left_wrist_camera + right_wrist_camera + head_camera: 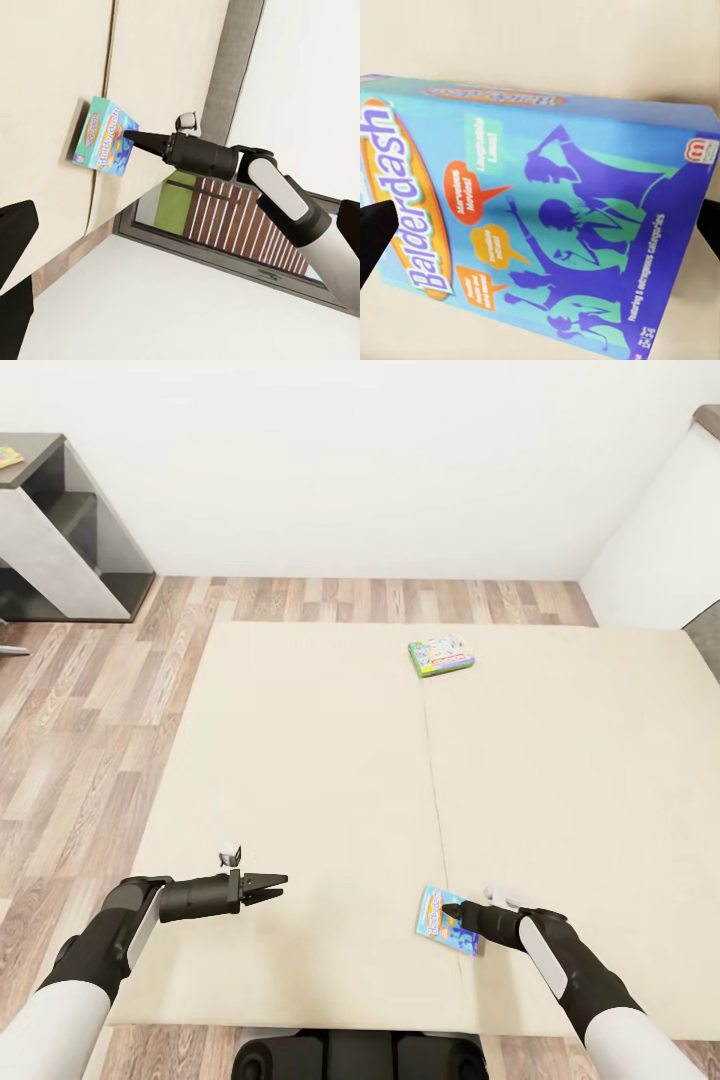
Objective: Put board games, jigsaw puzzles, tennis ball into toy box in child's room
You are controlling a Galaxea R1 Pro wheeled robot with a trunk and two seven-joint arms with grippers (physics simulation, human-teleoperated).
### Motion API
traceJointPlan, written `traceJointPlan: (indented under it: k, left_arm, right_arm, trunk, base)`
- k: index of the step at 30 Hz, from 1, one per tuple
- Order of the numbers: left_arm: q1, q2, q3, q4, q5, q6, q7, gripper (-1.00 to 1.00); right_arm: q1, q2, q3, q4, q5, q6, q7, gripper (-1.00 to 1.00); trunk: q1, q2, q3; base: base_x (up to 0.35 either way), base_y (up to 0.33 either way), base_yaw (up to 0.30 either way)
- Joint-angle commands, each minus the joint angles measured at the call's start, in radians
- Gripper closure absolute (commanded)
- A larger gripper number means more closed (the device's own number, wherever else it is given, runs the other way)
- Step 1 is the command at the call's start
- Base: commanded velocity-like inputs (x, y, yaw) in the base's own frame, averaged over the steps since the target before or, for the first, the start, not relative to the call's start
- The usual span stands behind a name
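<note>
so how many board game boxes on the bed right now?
2. Flat blue printed board game box at the near edge by the right gripper; flat white-green one farther back, near the far edge.

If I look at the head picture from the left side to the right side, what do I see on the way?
Dark grey side unit → left pincer → white-green board game on the bed → right pincer at the blue board game.
</note>
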Motion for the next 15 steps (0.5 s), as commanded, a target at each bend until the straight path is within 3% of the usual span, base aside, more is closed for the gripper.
traceJointPlan:
  k: [1,15]
  left_arm:
    - [0.000,0.000,0.000,0.000,0.001,0.011,-0.003,-1.00]
    - [0.000,0.000,0.000,0.000,0.001,0.010,-0.003,-1.00]
  right_arm:
    - [0.000,-0.001,0.003,-0.001,-0.001,0.003,0.001,-1.00]
    - [0.000,0.001,0.004,-0.001,-0.001,0.003,0.001,-1.00]
  trunk:
    - [0.000,-0.001,-0.001]
    - [0.000,-0.001,-0.019]
  base:
    - [0.000,0.000,0.000]
    - [0.000,0.000,0.000]
